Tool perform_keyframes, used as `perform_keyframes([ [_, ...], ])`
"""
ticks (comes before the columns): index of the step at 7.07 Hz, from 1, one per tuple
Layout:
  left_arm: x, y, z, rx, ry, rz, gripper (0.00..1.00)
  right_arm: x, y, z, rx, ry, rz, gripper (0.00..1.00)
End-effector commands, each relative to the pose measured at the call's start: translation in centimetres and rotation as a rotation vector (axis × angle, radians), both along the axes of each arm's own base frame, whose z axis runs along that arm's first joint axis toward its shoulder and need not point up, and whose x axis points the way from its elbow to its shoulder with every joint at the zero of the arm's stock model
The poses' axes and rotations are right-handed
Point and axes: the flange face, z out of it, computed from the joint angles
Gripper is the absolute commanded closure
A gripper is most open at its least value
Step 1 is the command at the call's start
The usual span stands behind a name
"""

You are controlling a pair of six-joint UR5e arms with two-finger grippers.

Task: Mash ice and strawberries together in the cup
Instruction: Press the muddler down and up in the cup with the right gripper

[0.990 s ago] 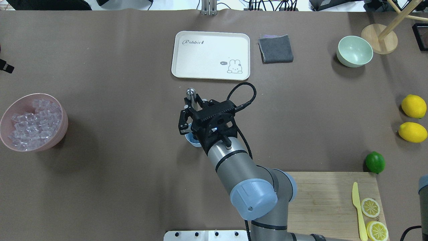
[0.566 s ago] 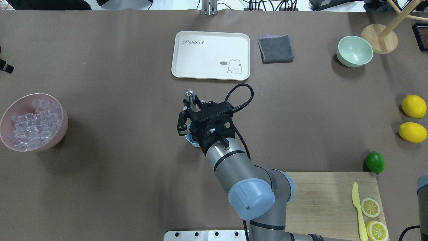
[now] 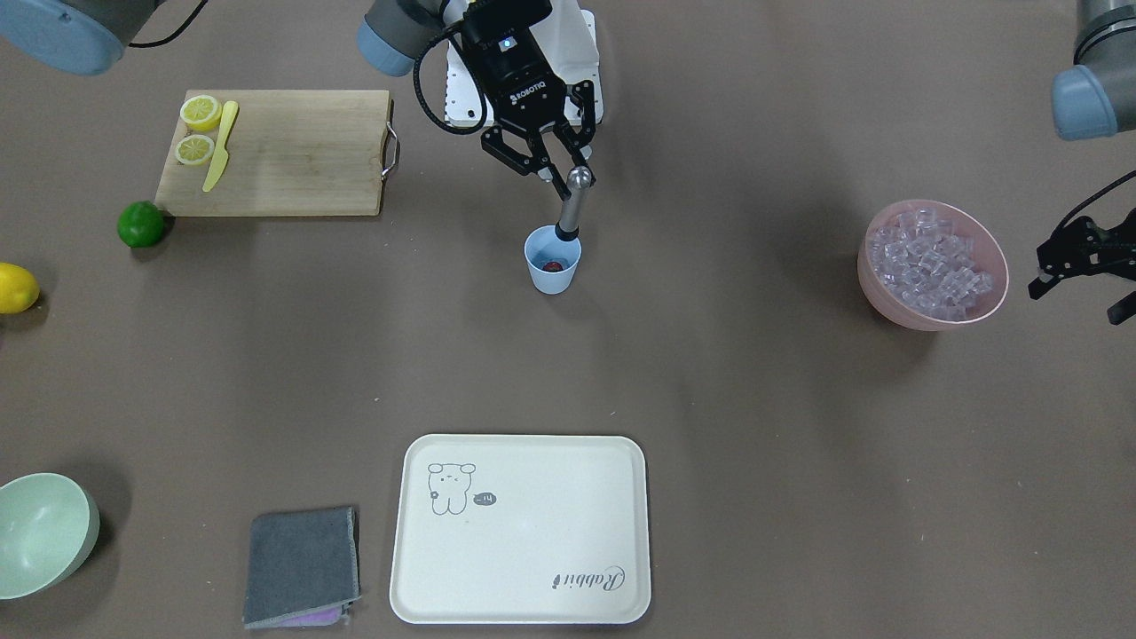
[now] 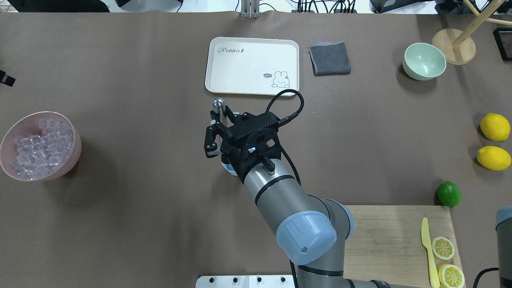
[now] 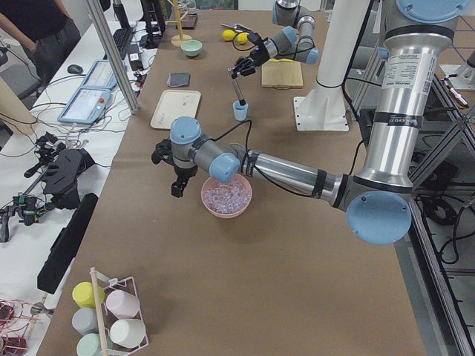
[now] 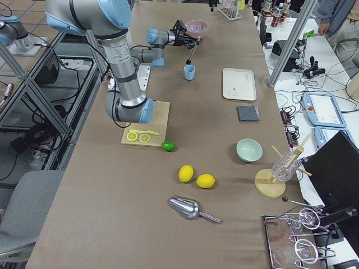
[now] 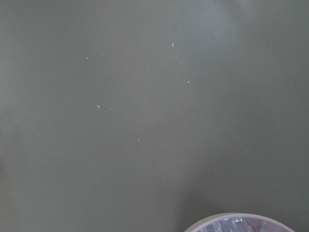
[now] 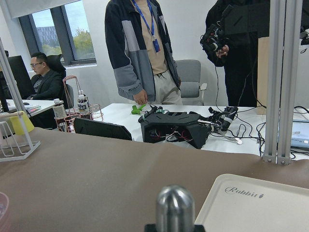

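- The metal rod (image 3: 571, 206) stands nearly upright. Its long axis runs up and down, its lower end is just above the cup's rim, and its round top leans a little toward the robot's left.
- The right gripper (image 3: 557, 177) is clenched on the rod just below the round top and holds it from the side.
- The cup stands upright on the brown table (image 3: 710, 373), mouth up, between the tray (image 4: 252, 66) and the robot's base.
- The strawberry (image 3: 553, 265) shows as a dark red spot at the bottom of the cup, below the rod's tip.
- The ice (image 3: 927, 262) is heaped in the pink bowl (image 3: 994, 293), well apart from the cup on the robot's left side. I cannot tell whether any ice is in the cup.
- The left gripper (image 3: 1076, 302) hangs just beside the pink bowl with its fingers spread and holds nothing.
- From overhead, the right arm's wrist covers most of the cup, and only a sliver of blue rim (image 4: 227, 168) shows.
- On the robot's right, well away from the cup, are a grey cloth (image 4: 330, 59), a green bowl (image 4: 424, 61), two lemons (image 4: 495, 127), a lime (image 4: 448, 194) and a cutting board (image 4: 392, 240).
- Since a moment ago, the rod's top and the gripper have swung toward the robot's left and toward the tray. The cup has stayed put.
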Motion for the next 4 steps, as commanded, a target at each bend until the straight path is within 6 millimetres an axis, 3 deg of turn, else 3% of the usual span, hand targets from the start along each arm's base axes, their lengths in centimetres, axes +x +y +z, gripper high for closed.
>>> perform_keyframes([
  [1,-0.1,0.0,0.0,0.0,0.0,-0.001,0.03,1.6,-1.3,-0.6,0.021,0.007,0.024,1.0],
  [4,-0.1,0.0,0.2,-0.003,-0.002,-0.001,0.03,0.5,-2.3,0.5,0.012,0.035,0.014,1.0],
])
